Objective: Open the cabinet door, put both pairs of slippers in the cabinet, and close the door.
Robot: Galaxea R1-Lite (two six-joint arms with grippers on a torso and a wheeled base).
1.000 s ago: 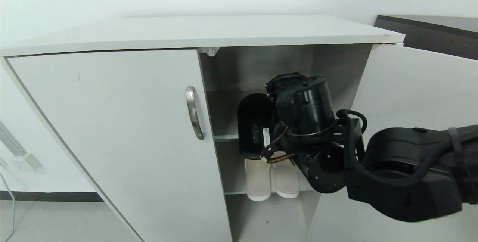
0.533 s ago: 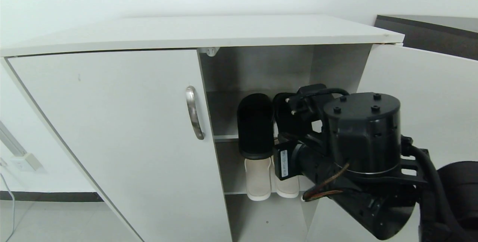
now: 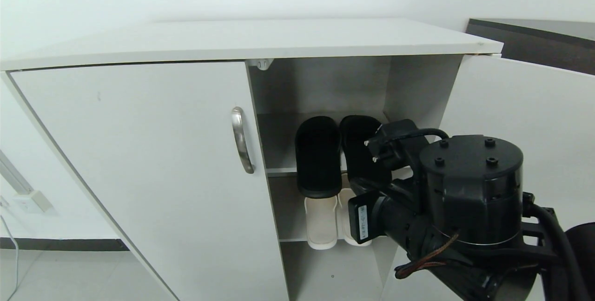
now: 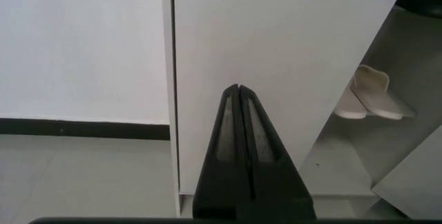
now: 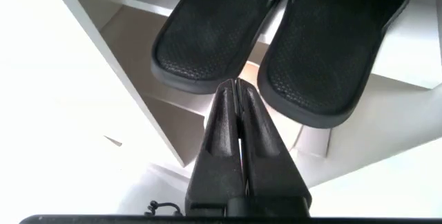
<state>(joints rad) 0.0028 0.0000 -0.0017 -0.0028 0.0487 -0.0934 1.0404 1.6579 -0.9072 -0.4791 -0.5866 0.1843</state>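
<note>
My right gripper (image 5: pixel 237 87) has its fingers pressed together with nothing between them, just in front of the heels of the black slippers (image 5: pixel 228 30), not touching them. My left gripper (image 4: pixel 239 90) is likewise closed and empty, facing the closed left door (image 4: pixel 276 37). The black pair sits side by side on the cabinet's (image 3: pixel 251 41) upper shelf, heels overhanging the front edge. The white slippers (image 3: pixel 320 222) lie on the shelf below. The right door (image 3: pixel 511 101) stands open. A white sticker (image 3: pixel 364 222) on my right arm has print too small to read.
</note>
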